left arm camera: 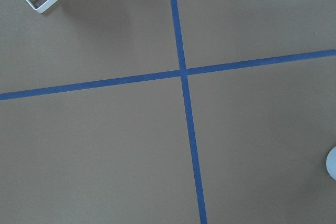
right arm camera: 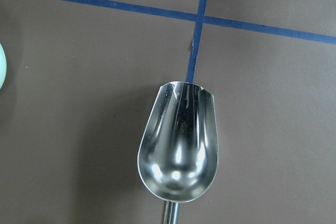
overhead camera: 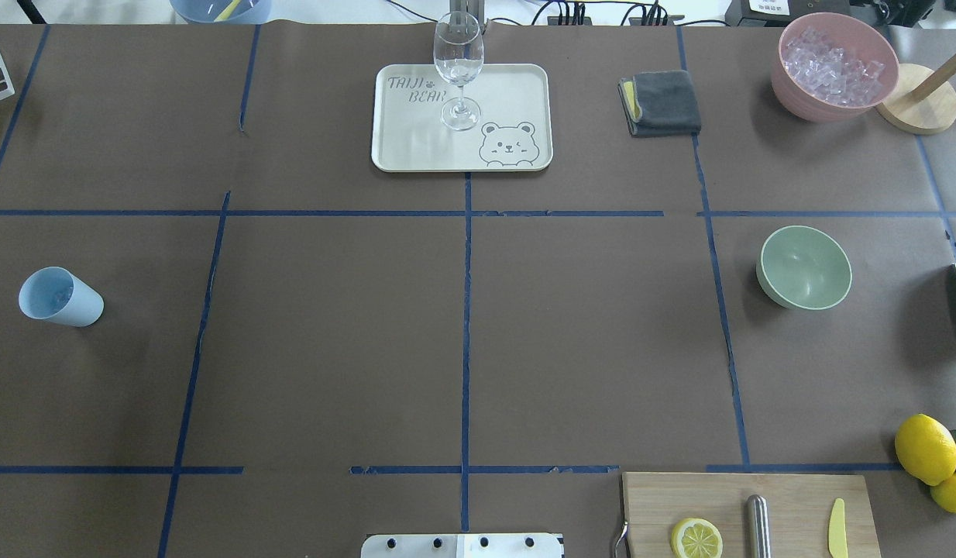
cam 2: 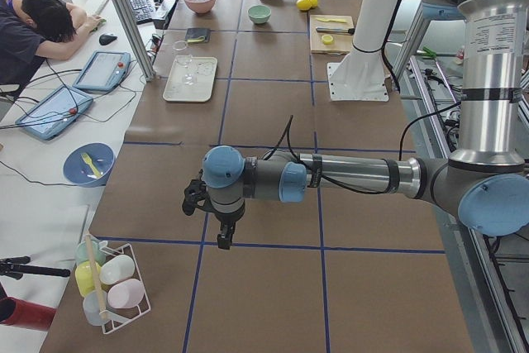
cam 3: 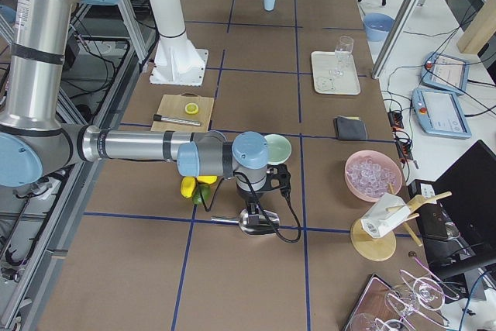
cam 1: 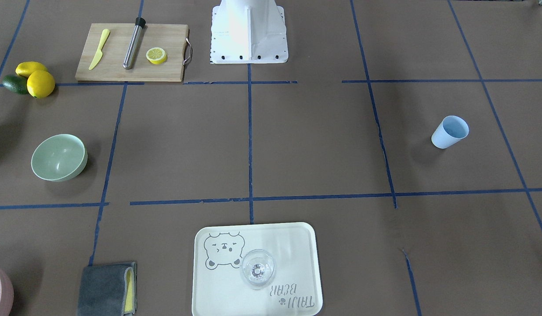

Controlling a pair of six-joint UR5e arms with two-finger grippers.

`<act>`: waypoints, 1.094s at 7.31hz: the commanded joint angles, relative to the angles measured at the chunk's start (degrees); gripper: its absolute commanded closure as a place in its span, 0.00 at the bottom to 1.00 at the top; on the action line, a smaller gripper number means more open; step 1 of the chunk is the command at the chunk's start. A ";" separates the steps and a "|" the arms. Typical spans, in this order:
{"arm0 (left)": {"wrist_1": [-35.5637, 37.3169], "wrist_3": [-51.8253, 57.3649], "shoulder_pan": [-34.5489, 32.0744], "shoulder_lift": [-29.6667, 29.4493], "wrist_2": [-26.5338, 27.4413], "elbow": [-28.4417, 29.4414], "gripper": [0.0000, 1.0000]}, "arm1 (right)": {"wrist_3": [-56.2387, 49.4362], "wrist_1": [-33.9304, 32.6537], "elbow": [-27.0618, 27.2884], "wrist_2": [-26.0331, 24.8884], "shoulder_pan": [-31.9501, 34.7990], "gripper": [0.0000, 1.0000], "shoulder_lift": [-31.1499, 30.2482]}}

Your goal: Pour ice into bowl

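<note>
the ice [overhead camera: 833, 63] sits heaped in a pink tub [overhead camera: 796, 101] at the far right corner of the desk [overhead camera: 331, 349], none of it yet in the green bowl [overhead camera: 805, 267], which stands bare one taped square nearer the robot. a steel scoop [right arm camera: 178, 140] shows empty under the right wrist camera, close to the desk's right end. the right fingers [cam 3: 254, 207] hang over it, wide open and gripping nothing. the same goes for the left fingers [cam 2: 223, 239], low over bare paper toward the desk's other end, past the blue cup [overhead camera: 58, 296]. the likely trouble lies in the carry: the scoop's front is open, so a forward tilt between tub and bowl would probably shed slippery cubes onto the paper. a hard dig could shove the tub into the wooden stand [overhead camera: 918, 110] just beside it, or toward the back edge. the bowl looks light and might skate if its rim is struck. lemons [overhead camera: 925, 448] lie near the scoop on the robot's side and a folded cloth [overhead camera: 662, 102] lies left of the tub. between tub and bowl the way looks open.
</note>
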 commanded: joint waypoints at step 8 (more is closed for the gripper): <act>-0.37 0.38 0.00 -0.03 -0.10 0.18 0.00 | 8.54 9.57 -0.11 2.14 -0.76 0.00 1.59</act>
